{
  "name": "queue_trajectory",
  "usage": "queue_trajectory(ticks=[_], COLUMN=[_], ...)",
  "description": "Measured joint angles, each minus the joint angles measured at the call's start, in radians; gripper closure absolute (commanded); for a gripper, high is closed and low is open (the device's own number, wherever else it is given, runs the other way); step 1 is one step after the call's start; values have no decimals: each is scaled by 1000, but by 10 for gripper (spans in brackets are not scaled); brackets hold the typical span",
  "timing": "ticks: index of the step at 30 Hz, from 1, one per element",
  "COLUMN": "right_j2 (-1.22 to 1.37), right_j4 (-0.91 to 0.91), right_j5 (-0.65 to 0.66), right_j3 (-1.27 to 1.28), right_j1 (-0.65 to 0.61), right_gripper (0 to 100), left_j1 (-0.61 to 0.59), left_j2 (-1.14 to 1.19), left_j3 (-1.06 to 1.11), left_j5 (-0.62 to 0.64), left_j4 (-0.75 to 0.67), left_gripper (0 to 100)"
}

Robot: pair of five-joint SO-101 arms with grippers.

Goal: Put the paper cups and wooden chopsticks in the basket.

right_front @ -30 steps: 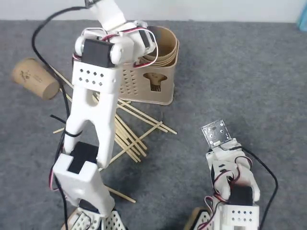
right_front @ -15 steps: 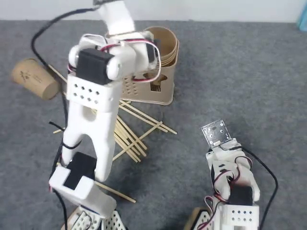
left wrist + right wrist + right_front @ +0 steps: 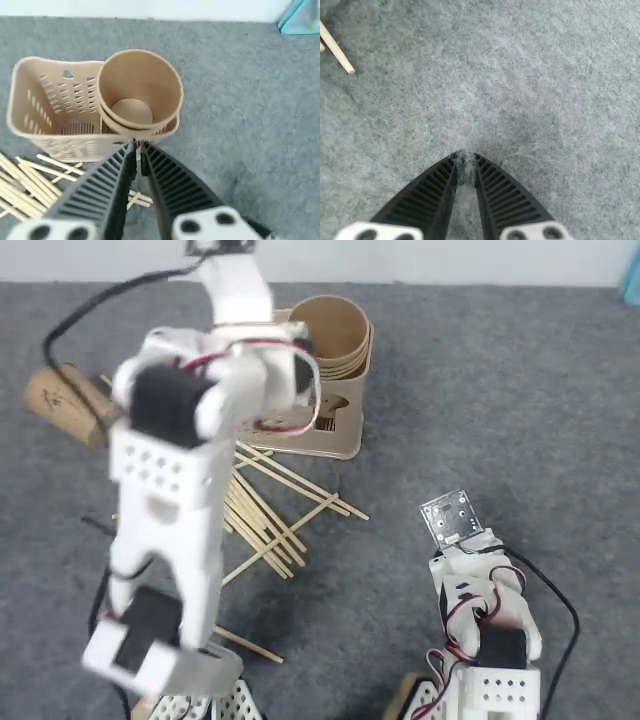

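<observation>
Left pincer (image 3: 136, 148) is clenched shut, poised near the basket (image 3: 45, 117). The right pincer (image 3: 465, 158) is clenched too, over grey carpet (image 3: 545, 75). In the high view, nested paper cups (image 3: 330, 325) stand in the basket at top centre — one more cup (image 3: 60, 400) lies on its side at upper left. Wooden chopsticks (image 3: 270, 505) lie scattered just below the basket, left of centre.

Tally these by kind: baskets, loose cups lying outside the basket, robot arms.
Baskets: 1
Loose cups: 1
Robot arms: 2
Total: 4
</observation>
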Motion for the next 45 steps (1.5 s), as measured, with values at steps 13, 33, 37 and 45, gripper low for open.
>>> queue_trajectory(ticks=[13, 33, 37, 45], right_j2=[0, 0, 0, 0], right_j4=[0, 0, 0, 0], right_j5=[14, 17, 18, 18], right_j3=[0, 0, 0, 0], right_j1=[0, 0, 0, 0], right_gripper=[991, 991, 991, 991], left_j1=[-28, 2, 2, 0], left_j2=[-400, -459, -462, -450], left_j3=[809, 1478, 1519, 1528], left_j5=[-12, -18, -20, -20], left_j4=[-674, -1514, -1537, -1545], left_gripper=[988, 988, 988, 988])
